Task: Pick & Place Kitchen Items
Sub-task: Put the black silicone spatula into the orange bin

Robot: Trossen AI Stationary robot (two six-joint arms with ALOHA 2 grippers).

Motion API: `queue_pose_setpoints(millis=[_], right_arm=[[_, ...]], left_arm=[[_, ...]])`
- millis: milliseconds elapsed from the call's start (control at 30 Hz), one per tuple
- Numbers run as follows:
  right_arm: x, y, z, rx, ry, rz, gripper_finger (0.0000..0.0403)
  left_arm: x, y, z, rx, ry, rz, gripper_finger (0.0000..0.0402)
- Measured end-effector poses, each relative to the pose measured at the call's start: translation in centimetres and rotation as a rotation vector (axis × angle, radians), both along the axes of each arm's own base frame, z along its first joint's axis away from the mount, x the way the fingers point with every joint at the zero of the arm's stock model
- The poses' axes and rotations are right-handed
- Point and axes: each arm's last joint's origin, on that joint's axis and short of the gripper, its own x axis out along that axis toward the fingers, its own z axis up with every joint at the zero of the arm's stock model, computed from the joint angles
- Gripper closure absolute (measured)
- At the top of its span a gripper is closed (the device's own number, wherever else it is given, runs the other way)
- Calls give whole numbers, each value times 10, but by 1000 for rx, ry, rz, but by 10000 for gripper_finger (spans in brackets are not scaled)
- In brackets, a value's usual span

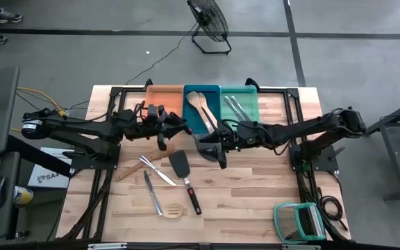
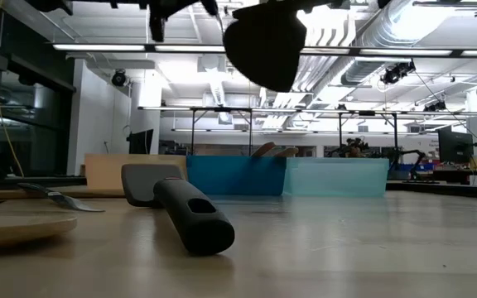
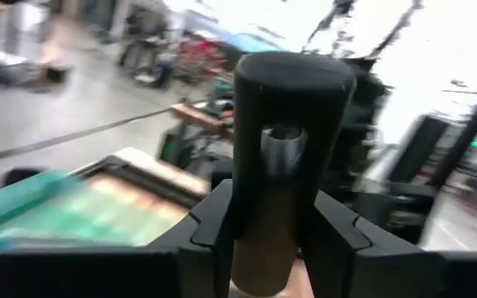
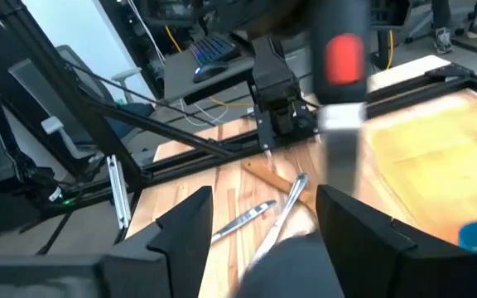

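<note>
A black spatula with a red patch on its handle (image 4: 344, 56) and a silver neck hangs in the air over the table's middle. Its dark blade (image 2: 265, 43) shows at the top of the low view. My left gripper (image 3: 276, 223) (image 1: 173, 128) is shut on the handle. My right gripper (image 4: 263, 228) (image 1: 217, 144) faces it from the right and stands open, with the blurred neck near its fingers. On the table lie another black spatula (image 1: 185, 177), metal cutlery (image 1: 157, 171) and a wooden slotted spatula (image 1: 173, 210). My left gripper pinches the spatula's handle (image 3: 265, 217) between its two fingers (image 3: 214, 232), a little below the hang hole (image 3: 284, 149) near the handle's free end. The fingers lie across the handle. The spatula is lifted clear of the table.
An orange tray (image 1: 160, 96), a blue tray (image 1: 189, 114) with wooden spoons and a teal tray (image 1: 250, 104) with silver cutlery stand side by side at the far edge. A green-framed wire rack (image 1: 298, 221) sits at the near right corner. Bare wood lies right of the middle.
</note>
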Motion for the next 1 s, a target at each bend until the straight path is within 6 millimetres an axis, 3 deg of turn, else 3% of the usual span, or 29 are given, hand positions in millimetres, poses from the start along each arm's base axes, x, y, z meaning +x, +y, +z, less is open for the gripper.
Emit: queue_pose_setpoints(millis=[167, 333, 533, 1000], right_arm=[[-10, -1, 8, -4, 17, -7, 200], [-18, -4, 19, -9, -6, -37, 200], [-21, -6, 21, -47, -8, -65, 200], [-22, -7, 19, -4, 20, -73, 200]], left_arm=[[-10, 4, -2, -47, 79, 116, 303], [-22, 19, -4, -92, 136, 194, 303], [-34, 48, -7, -26, 221, 121, 303], [-81, 125, -11, -161, 221, 60, 303]])
